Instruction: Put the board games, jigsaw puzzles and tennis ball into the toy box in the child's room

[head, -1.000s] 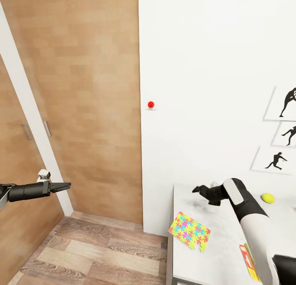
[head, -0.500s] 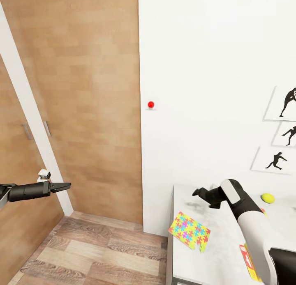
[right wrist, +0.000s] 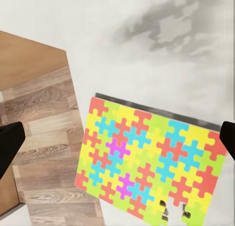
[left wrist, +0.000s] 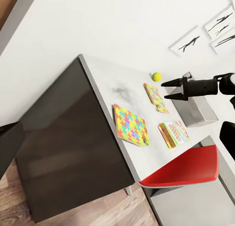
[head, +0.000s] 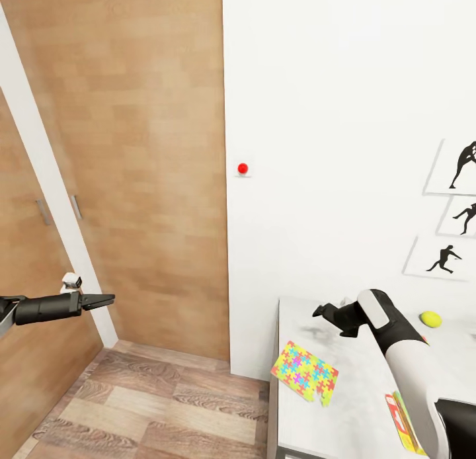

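Right jaws [head: 322,310]: spread wide and holding nothing, hanging above the near jigsaw puzzle; against the picture a second earlier the arm has drawn slightly back and shifted a little, the wrist sitting lower.
Left jaws [head: 106,300]: spread wide, nothing between them, held out well off the surface in front of the wooden door [head: 132,155]; unchanged from before.
Near jigsaw puzzle [head: 305,372]: flat at the surface's front corner, below the right jaws, one edge overhanging the floor [right wrist: 54,133]; unmoved.
Second jigsaw puzzle [left wrist: 155,97]: flat on the surface, under the right forearm.
Tennis ball [head: 430,319]: on the surface by the wall, behind the right jaws; unmoved.
Board game [head: 402,421]: beside the right forearm, near the surface's front edge.
Toy box [left wrist: 198,111]: farther right along the surface, well away from the right jaws.
Red chair [left wrist: 183,168]: at the surface's front.
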